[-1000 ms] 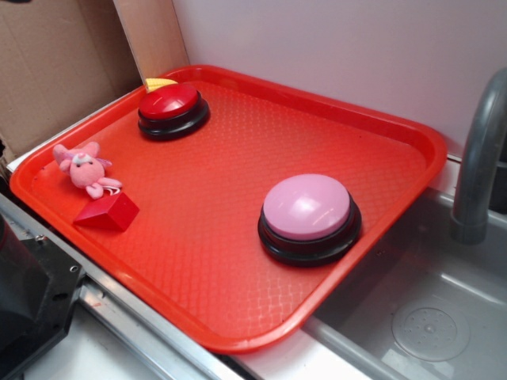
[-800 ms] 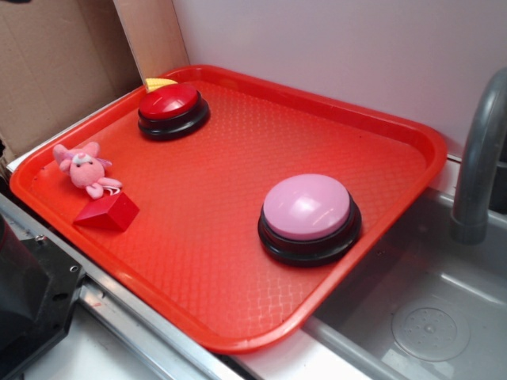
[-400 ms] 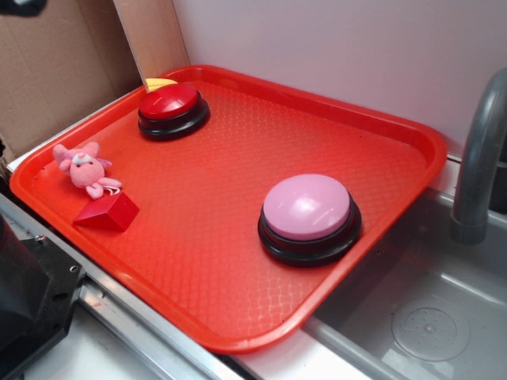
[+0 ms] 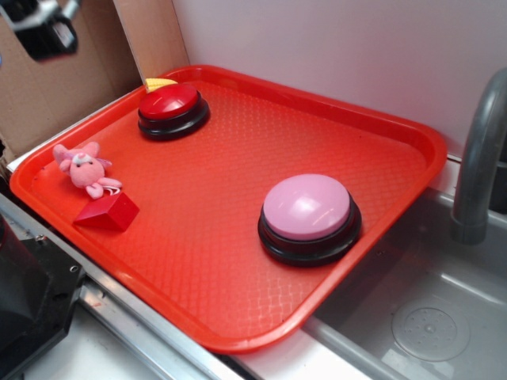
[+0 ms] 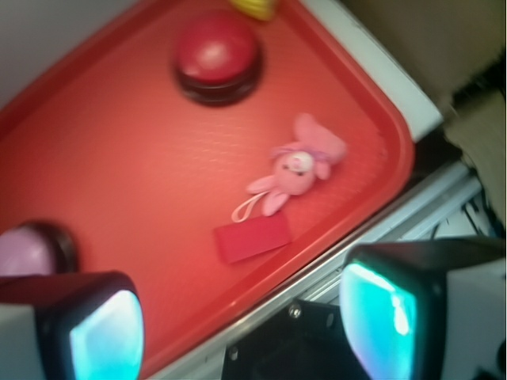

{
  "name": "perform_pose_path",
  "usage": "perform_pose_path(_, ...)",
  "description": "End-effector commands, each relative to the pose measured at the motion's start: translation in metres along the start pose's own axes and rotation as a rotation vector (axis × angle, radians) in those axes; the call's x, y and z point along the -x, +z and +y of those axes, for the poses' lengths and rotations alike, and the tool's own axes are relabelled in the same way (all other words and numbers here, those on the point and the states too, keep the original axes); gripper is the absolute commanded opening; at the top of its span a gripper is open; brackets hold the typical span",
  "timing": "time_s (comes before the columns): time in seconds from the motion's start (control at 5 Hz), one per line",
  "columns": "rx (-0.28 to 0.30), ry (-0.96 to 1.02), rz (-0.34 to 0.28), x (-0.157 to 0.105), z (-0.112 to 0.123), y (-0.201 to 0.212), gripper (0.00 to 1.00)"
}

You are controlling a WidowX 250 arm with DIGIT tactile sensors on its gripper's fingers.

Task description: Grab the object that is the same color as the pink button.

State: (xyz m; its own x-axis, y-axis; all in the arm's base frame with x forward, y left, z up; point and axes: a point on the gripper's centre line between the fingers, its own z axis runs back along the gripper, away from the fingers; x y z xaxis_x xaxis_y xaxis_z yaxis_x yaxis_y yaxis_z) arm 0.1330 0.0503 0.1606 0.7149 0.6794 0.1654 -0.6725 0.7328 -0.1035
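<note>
Fingers (image 5: 242, 317) spread wide and empty, high above the near-left of the red plastic tray (image 4: 396, 127): we are at the approach step.

We see the small fuzzy pink plush bunny (image 4: 83, 169) lying by the tray's left rim, just beside the red wedge block (image 4: 107, 211), well apart from the large light-pink dome button on its black base (image 4: 307, 214). We judge our next move is to centre over the bunny and descend, keeping clear of the wedge and the rim before closing.
</note>
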Motion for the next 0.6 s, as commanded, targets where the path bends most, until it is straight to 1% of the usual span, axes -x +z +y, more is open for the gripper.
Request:
perform_pose_path(0.0, -0.119, 0.312, -0.061, -0.015, 0.031, -0.057, 1.0)
perform_pose_path(0.2, -0.141, 0.322, -0.071, -0.026, 0.041, -0.088, 1.0)
perform_pose_path(0.4, -0.172, 0.312, -0.113, -0.033, 0.041, -0.11, 1.0)
